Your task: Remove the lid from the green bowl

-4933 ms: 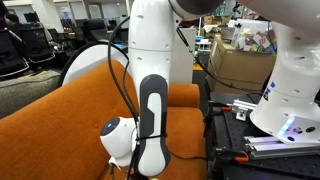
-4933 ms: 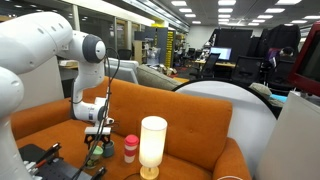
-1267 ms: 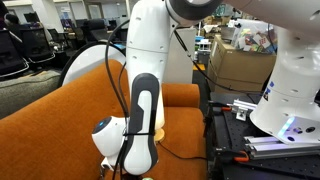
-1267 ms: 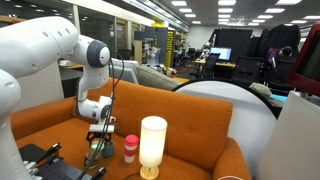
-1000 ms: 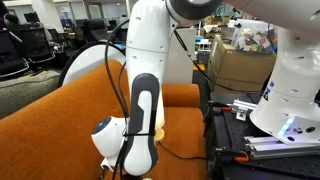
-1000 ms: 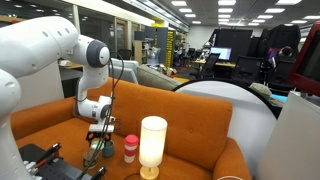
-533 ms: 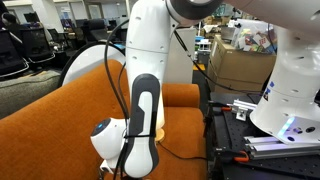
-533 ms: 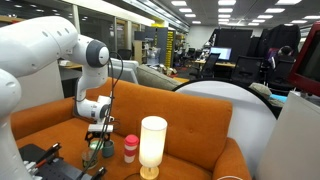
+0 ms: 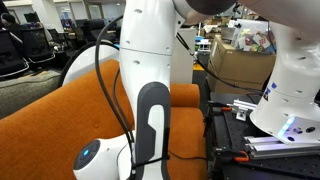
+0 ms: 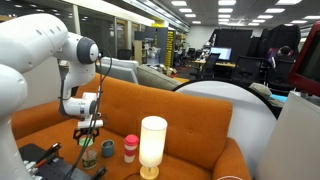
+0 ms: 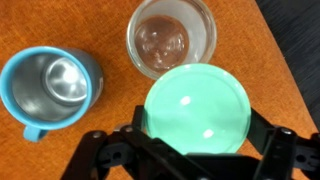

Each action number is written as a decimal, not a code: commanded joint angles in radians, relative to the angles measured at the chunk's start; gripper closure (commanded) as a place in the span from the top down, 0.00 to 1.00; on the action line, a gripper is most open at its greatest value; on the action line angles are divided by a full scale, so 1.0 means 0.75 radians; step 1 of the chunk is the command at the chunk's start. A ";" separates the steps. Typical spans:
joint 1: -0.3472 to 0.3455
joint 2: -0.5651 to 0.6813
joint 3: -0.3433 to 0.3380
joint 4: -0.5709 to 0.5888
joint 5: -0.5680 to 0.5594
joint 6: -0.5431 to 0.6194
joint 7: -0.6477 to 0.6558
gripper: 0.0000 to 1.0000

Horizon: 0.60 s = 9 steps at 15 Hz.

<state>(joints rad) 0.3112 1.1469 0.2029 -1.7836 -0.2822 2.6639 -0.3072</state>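
Note:
In the wrist view a round, pale green lid (image 11: 198, 110) sits between my gripper's (image 11: 199, 121) two black fingers, and the jaws are shut on its rim. The lid fills the gap and hides whatever lies straight below it. In an exterior view the gripper (image 10: 88, 130) hangs over the orange couch seat (image 10: 190, 150), a little above a clear glass cup and a blue metal mug. In the exterior view from behind, the arm (image 9: 150, 120) blocks the gripper and the objects.
In the wrist view a blue metal mug (image 11: 50, 88) stands left of the lid and a clear glass cup (image 11: 172, 37) stands beyond it. A red-lidded cup (image 10: 130, 148) and a tall white lamp (image 10: 152, 145) stand on the couch. A black table top stands at the seat's near end.
The arm has swung sideways and the gripper has moved along the couch, away from the red-lidded cup, from where it was lowered over the containers.

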 commanded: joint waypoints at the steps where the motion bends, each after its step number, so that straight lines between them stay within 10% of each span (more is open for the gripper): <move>1: 0.053 0.011 0.010 0.066 -0.042 -0.075 -0.034 0.69; 9: -0.020 0.267 0.157 0.369 -0.022 -0.226 -0.364 0.69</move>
<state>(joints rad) 0.3491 1.2674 0.2639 -1.6064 -0.2948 2.5679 -0.4711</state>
